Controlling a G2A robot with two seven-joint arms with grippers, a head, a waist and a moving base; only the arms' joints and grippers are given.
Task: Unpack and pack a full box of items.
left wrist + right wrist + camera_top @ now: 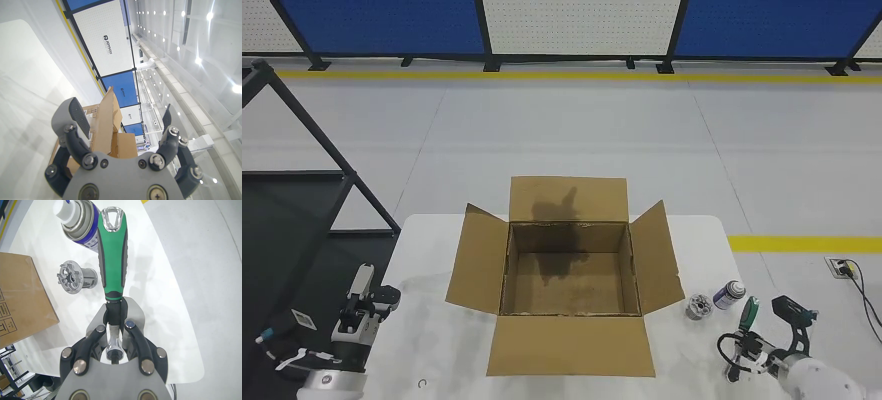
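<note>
My right jaws clamp the black neck of the green rubber-handled steel ratchet [112,256] over the white tabletop [160,285] beside the open brown cardboard box [572,345]; stiff, head-heavy, I judge, while my left jaws gape empty

The box [570,345] sits mid-bench [432,340], flaps spread outward. Just right of it sits a metal fitting [699,306], with a spray can [729,293] beside that, farther right. In front of both, the right pincer [115,311] holds a handled tool [749,318]. The left pincer [122,106] is at the bench's left edge, left of the box.
</note>
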